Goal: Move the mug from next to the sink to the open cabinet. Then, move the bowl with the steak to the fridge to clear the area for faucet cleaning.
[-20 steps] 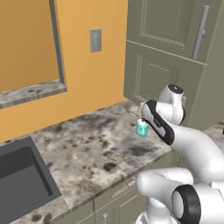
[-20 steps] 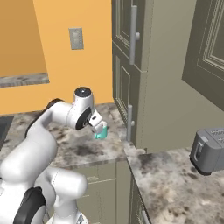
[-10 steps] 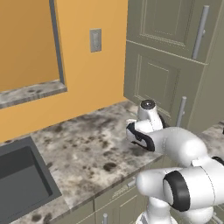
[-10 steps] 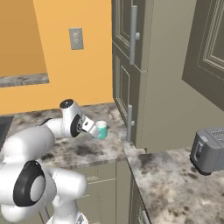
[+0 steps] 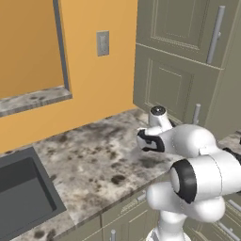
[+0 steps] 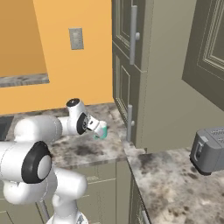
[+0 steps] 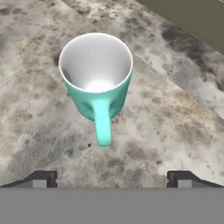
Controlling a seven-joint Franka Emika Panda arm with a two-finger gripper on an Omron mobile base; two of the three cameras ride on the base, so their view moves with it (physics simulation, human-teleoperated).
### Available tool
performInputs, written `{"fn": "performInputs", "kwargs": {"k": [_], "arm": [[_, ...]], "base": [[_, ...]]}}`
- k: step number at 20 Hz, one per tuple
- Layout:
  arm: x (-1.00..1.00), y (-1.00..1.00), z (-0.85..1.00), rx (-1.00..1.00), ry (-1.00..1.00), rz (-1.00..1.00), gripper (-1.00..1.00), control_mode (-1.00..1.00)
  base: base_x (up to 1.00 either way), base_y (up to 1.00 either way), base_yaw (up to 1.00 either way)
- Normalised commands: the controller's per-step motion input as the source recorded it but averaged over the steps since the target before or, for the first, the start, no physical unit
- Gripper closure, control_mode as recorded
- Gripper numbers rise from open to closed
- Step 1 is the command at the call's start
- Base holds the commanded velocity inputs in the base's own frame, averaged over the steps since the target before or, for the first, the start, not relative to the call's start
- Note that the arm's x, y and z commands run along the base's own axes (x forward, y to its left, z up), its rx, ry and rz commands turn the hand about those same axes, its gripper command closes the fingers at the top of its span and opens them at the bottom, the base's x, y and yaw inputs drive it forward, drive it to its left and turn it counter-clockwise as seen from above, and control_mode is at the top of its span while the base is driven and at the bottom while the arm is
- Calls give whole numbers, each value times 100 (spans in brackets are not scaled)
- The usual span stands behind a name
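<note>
- Mug [image 7: 96,81] upright on speckled counter [image 7: 175,131], centre-left of hand view; white inside, teal-green outside, handle [image 7: 103,124] pointing toward bottom of frame.
- Also at centre of right base view, mug [image 6: 101,130] just ahead of gripper [image 6: 93,125], near corner of tall cabinet [image 6: 166,87].
- Gripper fingertips [image 7: 41,178] low in hand view, spread wide, nothing between them; mug untouched, apart from both tips.
- Arm folded low over counter at centre right of left base view, wrist [image 5: 149,140] facing left; mug hidden behind it there.
- Sink [image 5: 21,197] at lower left of left base view, well apart from mug.
- Handling, judged: rigid, glazed-looking wall, likely light when empty; smooth surface, so slippery under hard pads; no give, so squeeze needs to be firm but not crushing; brittle if dropped or knocked against cabinet edge.
- Where to hold, judged: across round body below rim, one finger each side, handle left clear of jaws so it does not wedge against a pad; spread looks wide enough to straddle body.
- Alternative: pinch on rim wall, one finger inside, one outside; less secure, prone to tilting.
- Handle itself thin and curved, poor choice for two flat fingers.
- Risk: nudging mug sideways on smooth stone before closing; centre first, then close.
</note>
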Motion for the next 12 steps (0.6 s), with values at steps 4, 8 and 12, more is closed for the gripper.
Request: {"fn": "performInputs", "kwargs": {"k": [4,8,12], "arm": [[30,-8,-35,1,-5,0,-100,-100],[46,0,-22,7,-4,0,-100,-100],[31,0,-11,7,0,0,-100,-100]], "base": [[0,0,0],[0,0,0],[0,0,0]]}}
